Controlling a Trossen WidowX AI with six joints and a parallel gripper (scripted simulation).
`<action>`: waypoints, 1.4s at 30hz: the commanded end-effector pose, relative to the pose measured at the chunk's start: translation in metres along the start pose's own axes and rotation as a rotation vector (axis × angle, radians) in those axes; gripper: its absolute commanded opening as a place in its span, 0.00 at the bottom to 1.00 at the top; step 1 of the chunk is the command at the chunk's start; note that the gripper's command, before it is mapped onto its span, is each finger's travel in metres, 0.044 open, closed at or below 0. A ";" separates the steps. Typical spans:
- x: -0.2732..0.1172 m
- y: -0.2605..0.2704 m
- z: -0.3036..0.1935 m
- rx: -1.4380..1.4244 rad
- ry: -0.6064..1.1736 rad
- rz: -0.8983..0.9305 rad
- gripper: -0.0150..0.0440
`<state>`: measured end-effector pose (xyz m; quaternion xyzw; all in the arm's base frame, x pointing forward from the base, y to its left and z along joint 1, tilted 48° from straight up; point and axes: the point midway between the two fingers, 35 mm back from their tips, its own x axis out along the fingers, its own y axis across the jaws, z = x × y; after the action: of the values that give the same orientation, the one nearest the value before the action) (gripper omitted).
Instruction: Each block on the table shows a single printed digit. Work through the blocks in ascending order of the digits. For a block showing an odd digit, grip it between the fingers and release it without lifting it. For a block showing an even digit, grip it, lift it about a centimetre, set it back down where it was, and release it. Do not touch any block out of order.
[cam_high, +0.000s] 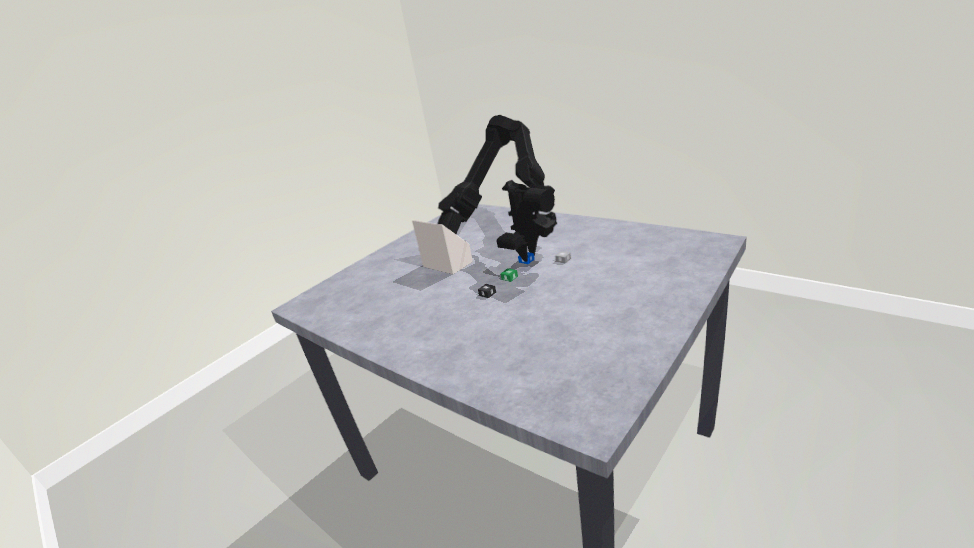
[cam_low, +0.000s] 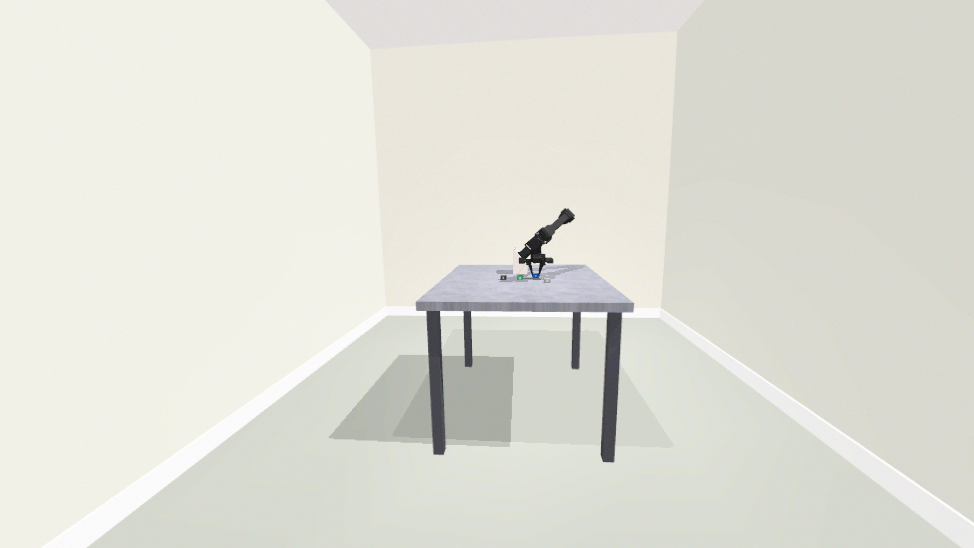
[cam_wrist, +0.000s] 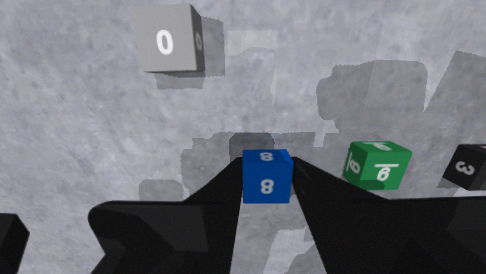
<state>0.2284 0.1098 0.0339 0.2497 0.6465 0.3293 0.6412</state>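
Note:
My gripper (cam_high: 526, 256) (cam_low: 536, 274) (cam_wrist: 265, 162) is shut on the blue block (cam_wrist: 267, 187), which shows an 8. The fingers touch its two sides and hold it slightly above the table. The light grey block (cam_high: 562, 257) (cam_low: 546, 280) (cam_wrist: 167, 40) shows a 0 and stands at the upper left of the wrist view. The green block (cam_high: 508, 274) (cam_low: 519, 278) (cam_wrist: 387, 172) stands to the right there; its digit has a bar beside it, and I cannot tell 6 from 9. The black block (cam_high: 486, 291) (cam_low: 503, 278) (cam_wrist: 467, 167) shows a 3 at the right edge.
A pale wedge-shaped box (cam_high: 435, 246) stands on the table (cam_high: 544, 361) (cam_low: 524, 294) near the arm's base. The green block is the nearest to my right finger in the wrist view. Shadows of the arm fall across the table around the blocks.

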 end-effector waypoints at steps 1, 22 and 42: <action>0.006 -0.001 -0.002 0.007 0.004 0.000 0.46; 0.011 -0.001 -0.002 0.007 0.004 0.001 0.72; -0.036 -0.002 0.000 0.008 0.003 -0.005 0.84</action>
<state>0.2264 0.0918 0.0472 0.2544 0.6519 0.3263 0.6355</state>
